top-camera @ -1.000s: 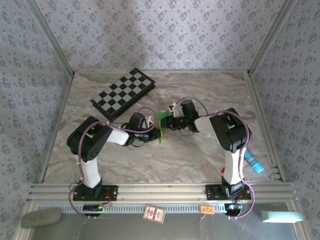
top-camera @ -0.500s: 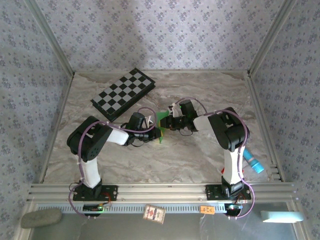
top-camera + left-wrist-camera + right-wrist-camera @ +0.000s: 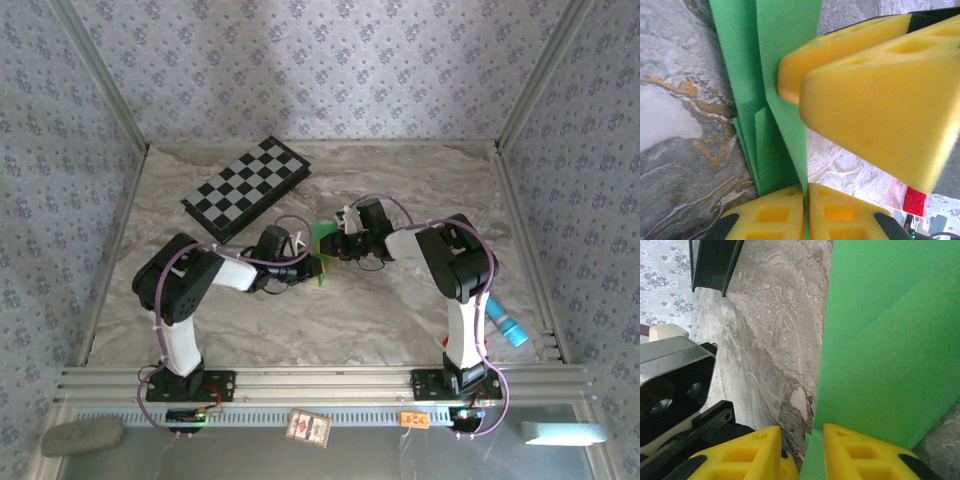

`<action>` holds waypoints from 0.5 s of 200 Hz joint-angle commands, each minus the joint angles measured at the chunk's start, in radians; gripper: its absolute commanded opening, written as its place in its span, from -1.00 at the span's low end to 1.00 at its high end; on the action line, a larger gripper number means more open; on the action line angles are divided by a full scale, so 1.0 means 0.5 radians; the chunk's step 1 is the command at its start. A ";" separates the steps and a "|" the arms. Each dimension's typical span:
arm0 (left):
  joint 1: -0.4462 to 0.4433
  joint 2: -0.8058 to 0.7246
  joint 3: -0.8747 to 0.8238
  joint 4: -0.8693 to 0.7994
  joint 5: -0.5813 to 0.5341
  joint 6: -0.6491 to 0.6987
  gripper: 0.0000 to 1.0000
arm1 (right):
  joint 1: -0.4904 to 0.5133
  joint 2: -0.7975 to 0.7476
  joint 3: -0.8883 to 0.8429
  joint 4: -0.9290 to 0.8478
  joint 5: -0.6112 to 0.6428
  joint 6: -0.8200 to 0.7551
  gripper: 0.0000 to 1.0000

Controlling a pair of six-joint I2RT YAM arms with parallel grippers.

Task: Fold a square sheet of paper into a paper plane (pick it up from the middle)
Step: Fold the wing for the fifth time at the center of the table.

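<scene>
The green sheet is already creased into several layers, forming a narrow, partly made paper plane (image 3: 321, 255) that is held on edge over the marble table (image 3: 420, 180), at 4 o'clock from the chessboard (image 3: 245, 188). It is pinched tight by the left gripper (image 3: 806, 192), with the right gripper (image 3: 812, 437) part open around it. The wing folds are judged to be outstanding.

Both arms bent inward — left end effector (image 3: 806, 197) pinched, right end effector (image 3: 802, 439) part open.

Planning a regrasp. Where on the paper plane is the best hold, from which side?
Probably pinch the paper plane across its stacked folded layers, coming edge-on as the left gripper and right gripper do: it is a thin, flat sheet.
</scene>
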 commanded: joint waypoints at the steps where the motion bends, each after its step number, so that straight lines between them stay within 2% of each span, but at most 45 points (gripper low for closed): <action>1: 0.015 -0.023 -0.084 -0.268 -0.114 0.009 -0.79 | 0.016 0.053 0.030 -0.086 0.096 -0.031 -0.41; 100: -0.018 -0.119 -0.114 -0.430 -0.116 0.023 -0.78 | 0.040 0.038 0.082 -0.209 0.148 -0.012 -0.46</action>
